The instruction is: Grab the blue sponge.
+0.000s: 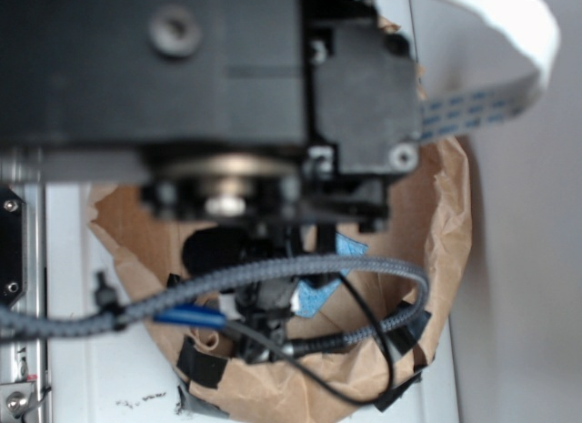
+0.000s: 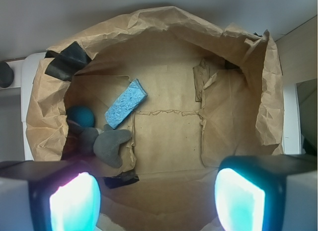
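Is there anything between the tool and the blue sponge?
No. In the wrist view only bare brown paper lies between the open tool and the sponge; the grey lump sits off to the side.

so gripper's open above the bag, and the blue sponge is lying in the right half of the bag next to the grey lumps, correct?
Not quite: in the wrist view the blue sponge lies in the left half of the paper bag, not the right. The rest holds: it sits next to the grey lumps, and the gripper is open above the bag.
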Robot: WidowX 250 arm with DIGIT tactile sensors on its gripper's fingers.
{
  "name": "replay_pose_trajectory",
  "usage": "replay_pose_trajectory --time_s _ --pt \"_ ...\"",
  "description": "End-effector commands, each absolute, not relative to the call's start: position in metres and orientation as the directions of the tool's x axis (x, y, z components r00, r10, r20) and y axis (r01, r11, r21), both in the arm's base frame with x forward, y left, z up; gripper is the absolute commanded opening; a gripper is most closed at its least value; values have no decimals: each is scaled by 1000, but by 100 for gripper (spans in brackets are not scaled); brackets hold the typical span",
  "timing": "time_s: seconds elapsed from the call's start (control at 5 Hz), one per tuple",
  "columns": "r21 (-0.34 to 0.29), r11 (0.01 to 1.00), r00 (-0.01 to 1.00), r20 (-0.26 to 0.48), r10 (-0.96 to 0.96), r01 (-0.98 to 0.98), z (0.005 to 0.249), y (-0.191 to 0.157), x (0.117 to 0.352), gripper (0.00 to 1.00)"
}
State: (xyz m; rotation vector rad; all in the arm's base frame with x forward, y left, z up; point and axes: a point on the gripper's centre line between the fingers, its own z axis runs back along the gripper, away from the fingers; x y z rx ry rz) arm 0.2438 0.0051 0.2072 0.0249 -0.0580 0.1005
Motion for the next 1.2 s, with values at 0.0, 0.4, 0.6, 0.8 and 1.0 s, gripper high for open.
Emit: replay_pose_trajectory --time_s 0.0,0.4,0.6,0.8,1.0 --pt "-24 999 994 106 -40 43 197 5 252 100" --pt "-149 918 911 139 388 -369 134 13 285 100" --pt "-125 861 859 83 505 -493 107 15 296 100" --pt "-67 880 878 60 474 -470 83 -7 299 100" --pt "-36 889 886 77 458 -457 58 -28 306 100"
